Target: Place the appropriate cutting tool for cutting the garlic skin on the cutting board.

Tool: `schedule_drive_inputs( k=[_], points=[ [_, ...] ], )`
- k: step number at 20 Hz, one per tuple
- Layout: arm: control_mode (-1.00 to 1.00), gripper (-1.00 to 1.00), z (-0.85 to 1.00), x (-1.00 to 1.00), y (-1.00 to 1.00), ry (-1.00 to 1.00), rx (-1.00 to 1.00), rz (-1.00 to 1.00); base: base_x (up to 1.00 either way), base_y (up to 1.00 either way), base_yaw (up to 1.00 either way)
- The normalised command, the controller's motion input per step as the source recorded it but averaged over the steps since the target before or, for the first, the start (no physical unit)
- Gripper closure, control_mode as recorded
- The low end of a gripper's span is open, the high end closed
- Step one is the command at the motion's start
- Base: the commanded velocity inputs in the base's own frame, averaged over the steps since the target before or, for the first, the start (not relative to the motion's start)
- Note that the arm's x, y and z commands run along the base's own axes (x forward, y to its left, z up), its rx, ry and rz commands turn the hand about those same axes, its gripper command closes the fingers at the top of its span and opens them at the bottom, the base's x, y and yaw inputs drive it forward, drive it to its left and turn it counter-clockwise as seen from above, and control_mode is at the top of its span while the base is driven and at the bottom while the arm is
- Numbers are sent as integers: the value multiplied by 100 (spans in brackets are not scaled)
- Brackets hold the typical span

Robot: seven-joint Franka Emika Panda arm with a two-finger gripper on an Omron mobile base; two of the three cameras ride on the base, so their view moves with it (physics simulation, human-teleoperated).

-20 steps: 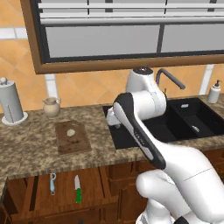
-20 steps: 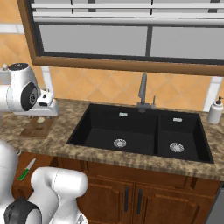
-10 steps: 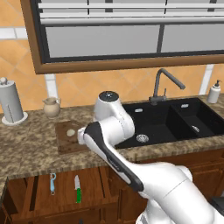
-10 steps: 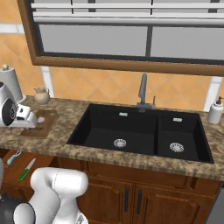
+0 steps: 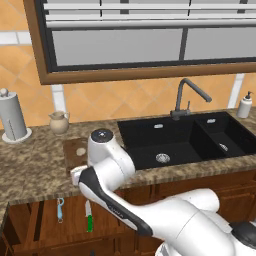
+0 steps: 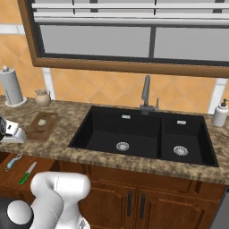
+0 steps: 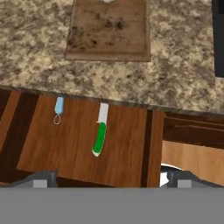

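Knife (image 7: 100, 134) lies flat in an open drawer (image 7: 78, 140) below the counter (image 7: 183, 83) edge, green handle toward the camera, blade toward the counter – also seen in left base view (image 5: 89, 217) and right base view (image 6: 27, 173). Blue peeler (image 7: 58, 109) lies beside it, apart, in the same drawer. Board (image 7: 109, 30) sits on the counter above the drawer, garlic (image 5: 81, 151) on it near the far end. Gripper (image 7: 109, 180) hangs over the drawer, nothing between the fingertips (image 7: 41, 179), which stand wide apart at the bottom of hand view – empty. Sink (image 5: 185, 140) lies right of the board. Paper towel roll (image 5: 13, 117) and small jug (image 5: 59, 122) stand by the wall.
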Motion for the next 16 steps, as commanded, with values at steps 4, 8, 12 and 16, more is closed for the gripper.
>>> schedule_drive_inputs(
  k=[4, 8, 12, 16],
  points=[
    [-100, -100, -59, -42, 1, 1, 0, -6, 0, 0, 0],
    [-100, -100, -60, -35, 1, 7, 0, -10, 0, 0, 0],
    [-100, -100, -57, -17, 0, 14, 0, -5, 0, 0, 0],
    [-100, -100, -53, 0, 2, 14, 0, 0, 0, 0, 0]
  ],
)
